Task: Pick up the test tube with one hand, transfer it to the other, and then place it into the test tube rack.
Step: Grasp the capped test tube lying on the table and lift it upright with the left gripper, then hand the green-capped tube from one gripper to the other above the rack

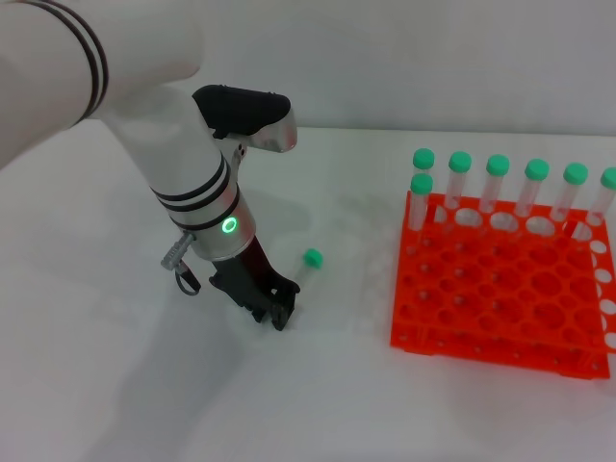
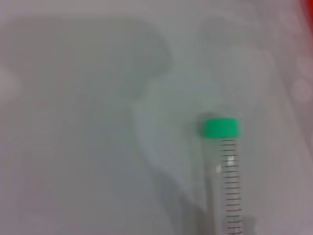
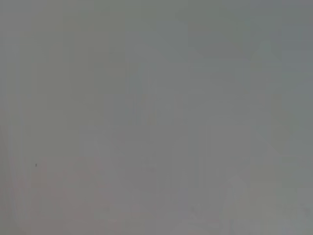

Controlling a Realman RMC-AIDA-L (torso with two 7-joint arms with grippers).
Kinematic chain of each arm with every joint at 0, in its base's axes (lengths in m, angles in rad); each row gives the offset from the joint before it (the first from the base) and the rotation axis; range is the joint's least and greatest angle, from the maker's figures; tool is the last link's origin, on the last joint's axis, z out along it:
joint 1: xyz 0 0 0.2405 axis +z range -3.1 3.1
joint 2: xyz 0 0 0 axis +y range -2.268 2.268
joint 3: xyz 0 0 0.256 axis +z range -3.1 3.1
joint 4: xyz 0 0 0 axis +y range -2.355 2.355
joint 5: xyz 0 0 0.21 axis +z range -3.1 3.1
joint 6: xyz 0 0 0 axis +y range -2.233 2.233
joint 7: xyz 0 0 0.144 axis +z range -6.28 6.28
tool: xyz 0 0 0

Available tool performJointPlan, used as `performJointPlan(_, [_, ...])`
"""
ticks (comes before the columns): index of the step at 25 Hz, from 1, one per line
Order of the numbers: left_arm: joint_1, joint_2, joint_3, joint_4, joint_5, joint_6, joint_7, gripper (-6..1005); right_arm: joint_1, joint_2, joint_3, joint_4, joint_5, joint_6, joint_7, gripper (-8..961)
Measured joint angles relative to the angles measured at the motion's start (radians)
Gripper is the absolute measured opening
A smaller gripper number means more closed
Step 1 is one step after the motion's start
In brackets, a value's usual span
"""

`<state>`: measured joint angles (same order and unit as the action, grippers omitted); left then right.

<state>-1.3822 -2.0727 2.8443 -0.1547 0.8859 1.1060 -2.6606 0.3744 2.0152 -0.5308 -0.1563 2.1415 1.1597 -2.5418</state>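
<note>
Lying test tube [image 1: 304, 267], cap toward rack [image 1: 500, 289]

Head looks down; left wrist nears the shared test tube [image 1: 306, 265].

8 tubes [image 1: 308, 265] (7 racked), 1 rack [image 1: 500, 289], 1 gripper [image 1: 279, 313].

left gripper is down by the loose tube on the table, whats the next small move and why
Probably close the fingers on the test tube and lift. The left gripper is at the table beside the lying tube's lower end, and the test tube rack waits to the robot's right.
</note>
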Motion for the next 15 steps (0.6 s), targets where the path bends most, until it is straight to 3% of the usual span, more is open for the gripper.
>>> performJointPlan(11, [-0.005, 0.003, -0.001, -0.049, -0.083, -0.076, 0.121, 204, -0.003, 0.0, 0.007, 0.0, 0.0, 0.0, 0.0, 870])
performJointPlan(15, [0.008, 0.011, 0.0, -0.145, -0.243, -0.112, 0.247, 194, -0.004, 0.0, 0.007, 0.0, 0.0, -0.002, 0.0, 870])
